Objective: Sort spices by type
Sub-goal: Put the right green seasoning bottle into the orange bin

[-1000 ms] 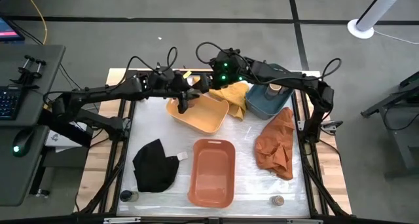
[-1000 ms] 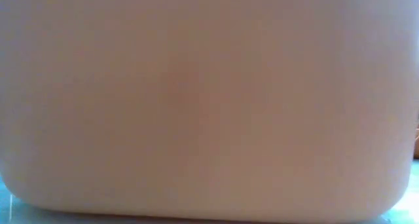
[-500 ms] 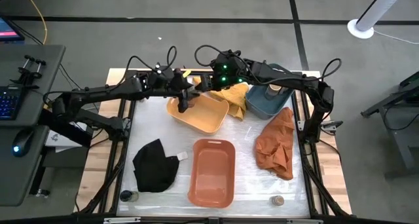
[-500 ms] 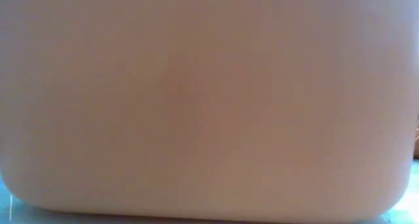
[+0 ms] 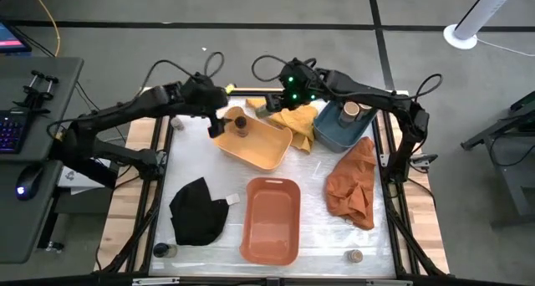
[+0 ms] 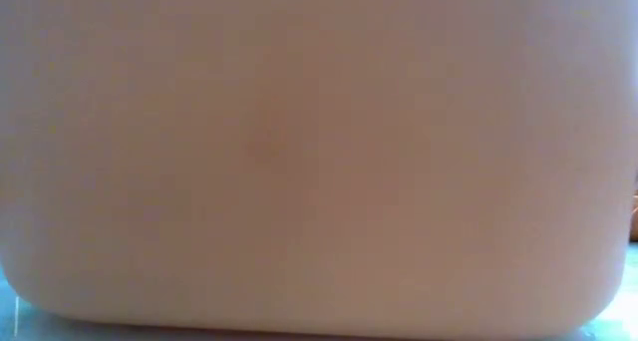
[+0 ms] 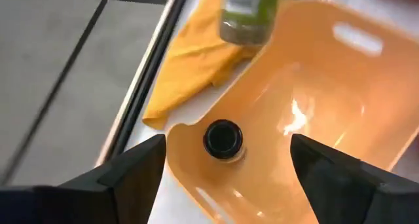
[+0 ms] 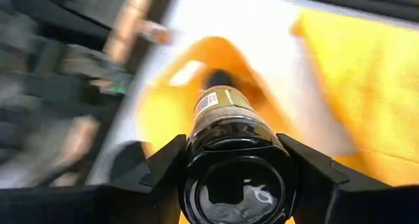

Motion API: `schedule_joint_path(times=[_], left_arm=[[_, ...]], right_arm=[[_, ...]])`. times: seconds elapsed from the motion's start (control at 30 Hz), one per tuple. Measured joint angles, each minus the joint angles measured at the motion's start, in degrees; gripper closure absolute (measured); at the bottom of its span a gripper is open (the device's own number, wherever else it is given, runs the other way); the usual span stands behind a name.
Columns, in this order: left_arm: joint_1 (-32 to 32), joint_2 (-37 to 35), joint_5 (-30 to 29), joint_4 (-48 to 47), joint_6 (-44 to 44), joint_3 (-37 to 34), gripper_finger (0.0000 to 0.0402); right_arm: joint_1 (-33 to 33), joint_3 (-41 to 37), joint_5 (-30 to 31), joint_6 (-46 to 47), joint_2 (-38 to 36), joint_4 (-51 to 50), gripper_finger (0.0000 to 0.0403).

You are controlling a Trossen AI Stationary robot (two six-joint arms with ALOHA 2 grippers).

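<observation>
Right gripper is clamped on 1 dark-capped spice jar, held over the far edge of the yellow tub, beside the yellow cloth. Left gripper is spread wide and empty; 1 black-lidded jar is seen upright in the tub just beneath it.

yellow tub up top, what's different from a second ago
The left gripper has opened and pulled back toward its own side, leaving a dark-capped jar with the right gripper. The right gripper has closed on that jar and holds it at the tub's far edge. The orange tub, blue tub, cloths and the jars at the near edge stayed put.
</observation>
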Motion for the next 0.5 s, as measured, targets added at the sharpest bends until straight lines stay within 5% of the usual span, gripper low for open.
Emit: schedule_joint_path(times=[0.2, 0.5], left_arm=[[6.22, -9.51, 9.83, 11.11, -13.36, -9.01, 0.009], [6.87, -23.16, 9.03, 29.09, -30.75, -21.66, 0.009]], right_arm=[[3.48, 0.68, 3.72, -3.38, 6.19, -1.54, 0.0205], [7.04, 13.5, 14.52, -14.23, 19.87, -8.19, 0.0205]])
